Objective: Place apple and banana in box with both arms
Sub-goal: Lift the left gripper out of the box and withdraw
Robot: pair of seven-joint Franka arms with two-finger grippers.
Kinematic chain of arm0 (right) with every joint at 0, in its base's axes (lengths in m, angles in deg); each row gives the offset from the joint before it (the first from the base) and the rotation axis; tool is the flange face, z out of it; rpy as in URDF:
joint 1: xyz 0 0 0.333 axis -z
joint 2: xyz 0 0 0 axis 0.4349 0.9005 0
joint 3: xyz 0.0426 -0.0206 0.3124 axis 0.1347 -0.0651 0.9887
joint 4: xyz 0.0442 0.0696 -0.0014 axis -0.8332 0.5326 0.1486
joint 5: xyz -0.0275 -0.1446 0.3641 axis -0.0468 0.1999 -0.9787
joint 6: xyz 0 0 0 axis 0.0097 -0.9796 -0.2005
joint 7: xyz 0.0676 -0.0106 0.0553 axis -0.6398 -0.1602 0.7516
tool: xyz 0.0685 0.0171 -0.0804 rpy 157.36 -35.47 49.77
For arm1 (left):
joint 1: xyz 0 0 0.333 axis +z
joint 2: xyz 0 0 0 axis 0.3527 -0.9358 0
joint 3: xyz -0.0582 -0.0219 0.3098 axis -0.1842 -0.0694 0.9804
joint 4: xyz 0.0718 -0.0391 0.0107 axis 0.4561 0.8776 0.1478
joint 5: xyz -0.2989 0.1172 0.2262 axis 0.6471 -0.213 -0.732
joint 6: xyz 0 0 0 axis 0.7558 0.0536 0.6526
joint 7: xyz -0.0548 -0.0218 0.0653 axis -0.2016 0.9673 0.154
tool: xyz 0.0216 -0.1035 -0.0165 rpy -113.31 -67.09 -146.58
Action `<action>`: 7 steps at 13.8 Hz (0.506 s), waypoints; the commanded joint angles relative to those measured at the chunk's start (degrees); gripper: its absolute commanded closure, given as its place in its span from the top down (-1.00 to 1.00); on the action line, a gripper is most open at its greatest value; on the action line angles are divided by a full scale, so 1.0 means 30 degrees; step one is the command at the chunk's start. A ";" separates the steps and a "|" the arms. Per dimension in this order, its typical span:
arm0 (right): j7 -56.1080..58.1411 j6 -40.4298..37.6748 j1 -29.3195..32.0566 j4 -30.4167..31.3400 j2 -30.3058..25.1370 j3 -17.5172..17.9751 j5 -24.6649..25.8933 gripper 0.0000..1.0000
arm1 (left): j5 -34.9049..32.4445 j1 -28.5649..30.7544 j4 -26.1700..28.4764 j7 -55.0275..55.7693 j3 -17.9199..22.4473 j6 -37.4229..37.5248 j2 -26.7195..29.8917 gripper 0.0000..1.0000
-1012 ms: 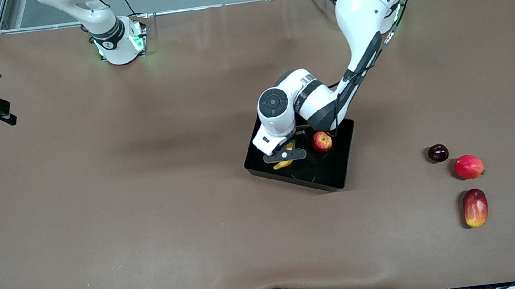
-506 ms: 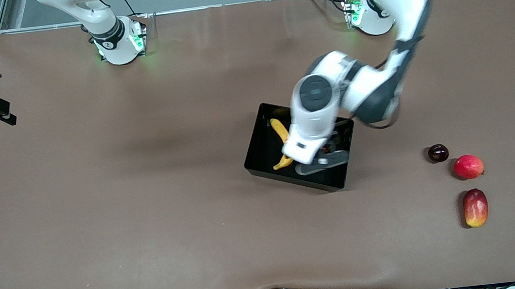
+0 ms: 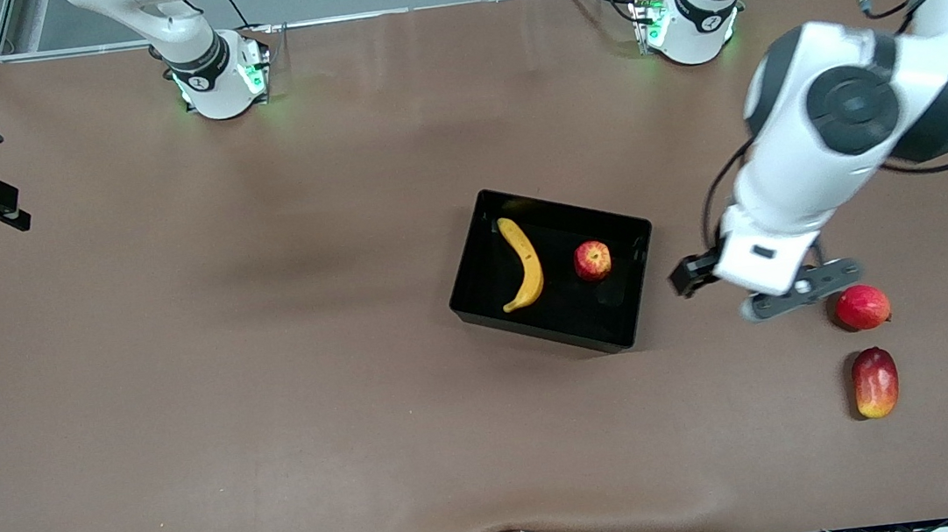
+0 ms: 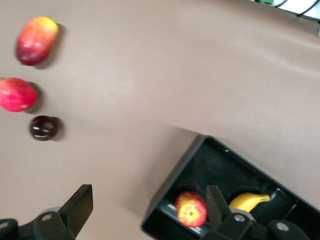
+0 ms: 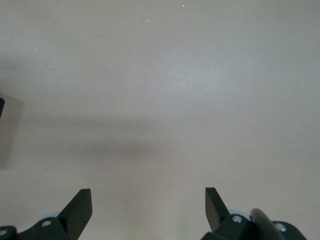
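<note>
Left gripper (image 4: 147, 210) is hanging spread wide and empty over bare table beside the box (image 3: 473, 253); right gripper (image 5: 148, 210), waiting, likewise gaping empty.

The table (image 3: 273, 366) is covered in a plain, matte brown surface without pattern. The box (image 3: 473, 253) is glossy black inside and out. The banana (image 3: 524, 273) is bright yellow, darker at its tips. The apple (image 3: 592, 260) is red with yellowish streaks. The round fruit (image 3: 862, 306) is a smooth, even red-pink. The elongated fruit (image 3: 876, 381) is deep red shading to yellow-orange at one end. The small dark fruit (image 4: 43, 127) is a glossy blackish maroon. Both arms are white with black joint caps; their bases glow green. The left gripper (image 4: 145, 212) and right gripper (image 5: 148, 210) have black fingers.
</note>
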 commanded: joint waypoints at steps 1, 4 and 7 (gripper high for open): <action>0.0201 -0.0091 0.0185 -0.0370 0.0163 0.0177 0.0053 1.00 | 0.0346 0.0707 0.0522 -0.1806 -0.0119 0.2115 0.1737 1.00; 0.0201 -0.0091 0.0185 -0.0370 0.0163 0.0177 0.0054 1.00 | 0.1134 0.1702 0.0610 -0.3975 -0.0148 0.3939 0.2999 1.00; 0.0201 -0.0091 0.0185 -0.0370 0.0163 0.0177 0.0024 1.00 | 0.1313 0.2117 0.0961 -0.5473 0.0142 0.4528 0.4024 1.00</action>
